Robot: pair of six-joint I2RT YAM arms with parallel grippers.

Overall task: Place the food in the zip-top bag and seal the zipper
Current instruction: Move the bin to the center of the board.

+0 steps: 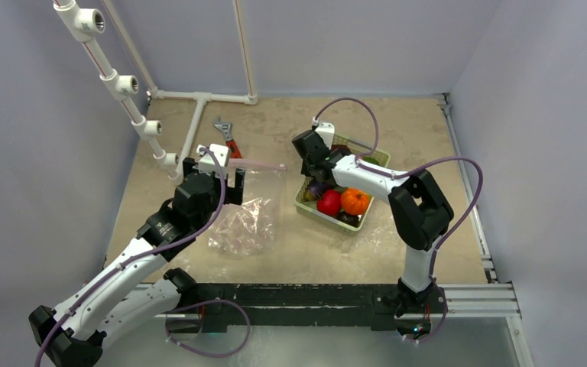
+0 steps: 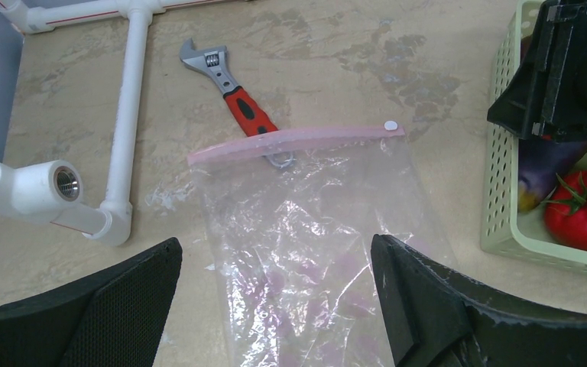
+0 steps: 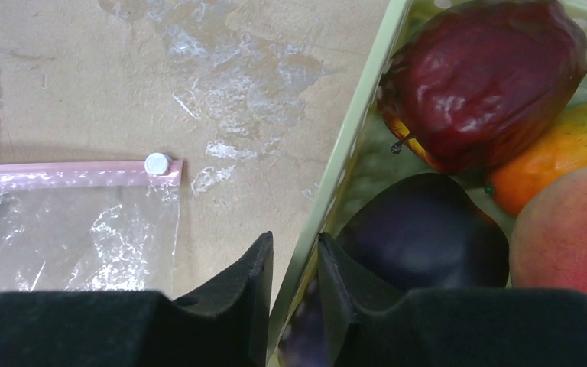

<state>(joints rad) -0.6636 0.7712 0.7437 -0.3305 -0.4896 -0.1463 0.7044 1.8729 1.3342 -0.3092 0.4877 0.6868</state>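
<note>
Even, bright overhead light; soft short shadows. Glare on crinkled bag (image 2: 306,229). Wrist views' lower-edge jaws blurred.

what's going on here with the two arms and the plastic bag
Nothing is bagged yet. The zip-top bag lies flat on the table and looks empty, its pink zipper resting over the end of a red-handled wrench. The left gripper hovers open well above the table, by the bag. The right gripper is pinched on the side wall of the green basket, one finger inside and one outside. All the toy food sits in that basket.
</note>
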